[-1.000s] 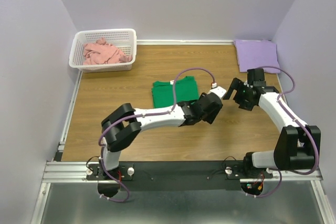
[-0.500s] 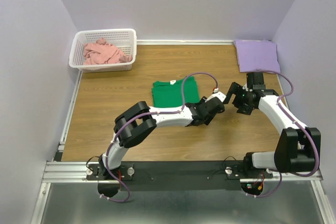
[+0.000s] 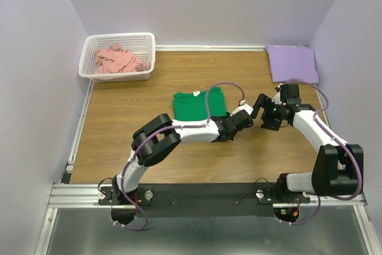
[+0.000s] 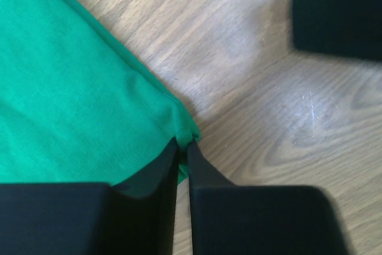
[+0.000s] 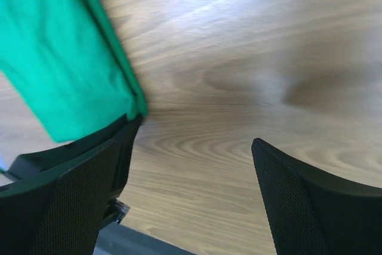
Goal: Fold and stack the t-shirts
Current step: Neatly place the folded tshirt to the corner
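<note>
Where my left arm [image 3: 185,132] crosses the green shirt [image 3: 188,107]: its lower right corner is hidden in the overhead view, my fingertips too.
Left gripper [image 4: 184,145]: clamped on that corner's hem, low centre of the wrist view.
Right gripper [image 5: 194,150]: fingers spread wide, holding nothing; whether one touches the cloth I cannot tell.
Green shirt: folded flat mid-table, long axis left to right, white label [image 3: 196,92] at its upper edge.
Purple shirt [image 3: 291,63]: folded, upper right.
Pink shirt [image 3: 119,59]: crumpled in the basket [image 3: 150,49], upper left.

One green t-shirt [image 3: 194,106], lavender t-shirt [image 3: 291,63], apparently salmon-pink t-shirt [image 3: 119,61], white basket [image 3: 119,77].
</note>
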